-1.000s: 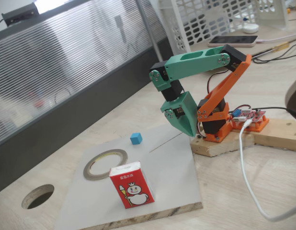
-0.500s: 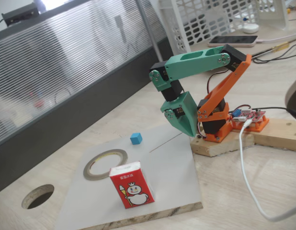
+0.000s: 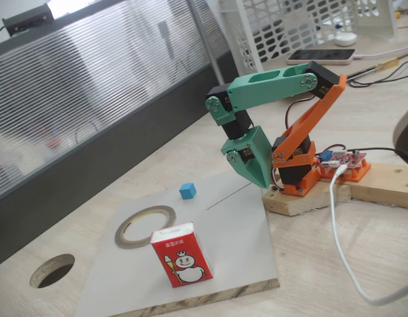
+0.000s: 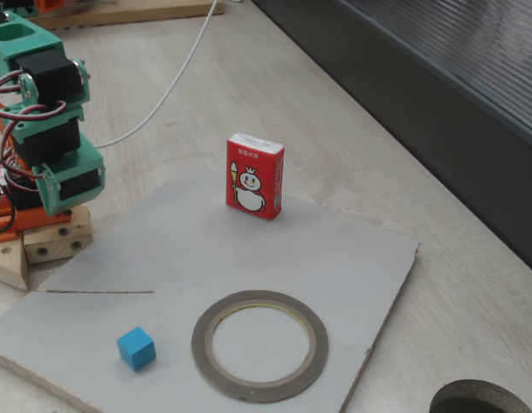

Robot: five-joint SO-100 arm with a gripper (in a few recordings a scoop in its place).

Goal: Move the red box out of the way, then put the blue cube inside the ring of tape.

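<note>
The red box [image 3: 181, 254] [image 4: 255, 176] stands upright on the grey board [image 3: 234, 228] [image 4: 188, 249], its snowman face showing in both fixed views. Beside it the ring of tape [image 3: 119, 231] [image 4: 199, 344] lies flat with nothing in its centre. The blue cube [image 3: 187, 191] [image 4: 136, 348] sits on the board just outside the ring. My green gripper [image 3: 263, 181] [image 4: 53, 206] hangs folded, pointing down by the orange arm base, well away from all three. Its fingers form one closed wedge, holding nothing.
A round hole [image 3: 52, 269] [image 4: 481, 400] is cut in the wooden tabletop beyond the board's corner. A red circuit board [image 3: 346, 163] and a white cable [image 3: 336, 224] lie by the arm's wooden mount [image 3: 382, 185]. A phone [image 3: 323, 56] and a white basket [image 3: 296, 26] sit at the back.
</note>
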